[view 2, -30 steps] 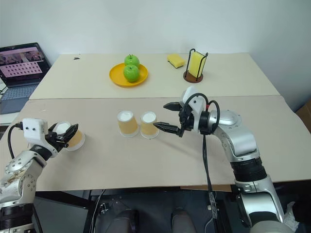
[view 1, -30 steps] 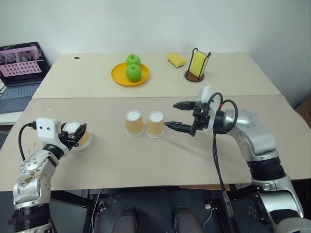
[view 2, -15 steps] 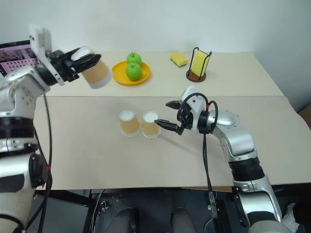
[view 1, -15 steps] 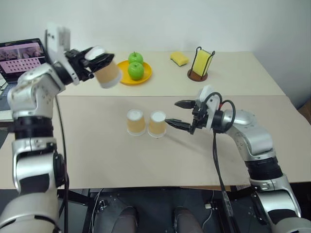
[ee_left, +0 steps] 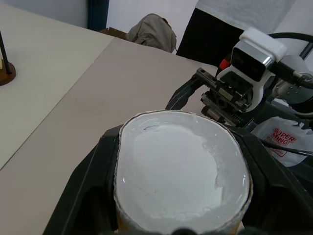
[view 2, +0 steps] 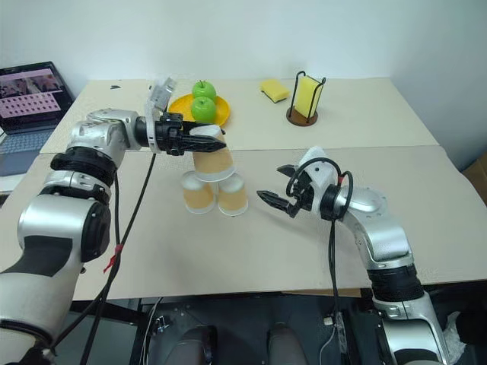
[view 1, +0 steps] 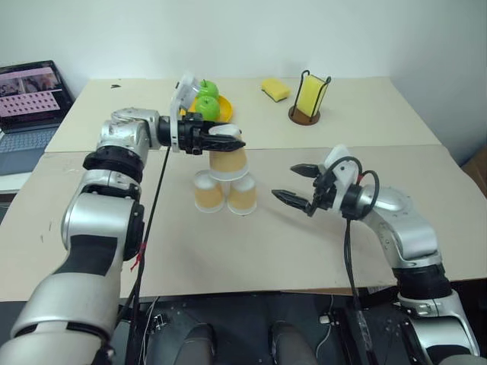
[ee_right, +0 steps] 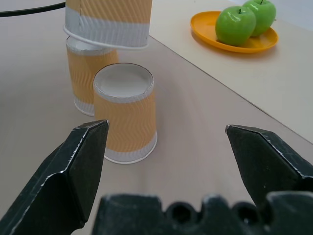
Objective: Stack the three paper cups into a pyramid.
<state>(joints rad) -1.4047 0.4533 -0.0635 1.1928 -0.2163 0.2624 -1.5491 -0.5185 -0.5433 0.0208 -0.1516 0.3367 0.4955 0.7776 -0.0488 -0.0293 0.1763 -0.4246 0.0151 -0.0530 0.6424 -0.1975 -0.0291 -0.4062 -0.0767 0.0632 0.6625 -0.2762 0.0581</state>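
Two paper cups (view 1: 208, 191) (view 1: 243, 195) stand upside down, side by side, on the near table. The third paper cup (view 1: 228, 162) hangs upside down over the gap between them, its rim at the level of their tops; I cannot tell whether it touches them. My left gripper (view 1: 228, 139) is shut on this cup near its white base (ee_left: 181, 166), reaching in from the left. My right gripper (view 1: 299, 186) stands open to the right of the cups, a short way off, its fingertips (ee_right: 93, 134) pointing at them with nothing between.
On the far table are a yellow plate (view 1: 222, 112) with two green apples (view 1: 208, 89), a yellow sponge (view 1: 275, 89) and a wire holder (view 1: 307, 97) with another sponge. A laptop (view 1: 29, 99) sits at the far left. A seam (view 1: 365, 147) joins the two tables.
My left arm has swung up and to the right, carrying the cup from the left side to over the two standing cups. My right gripper has drawn back slightly from them.
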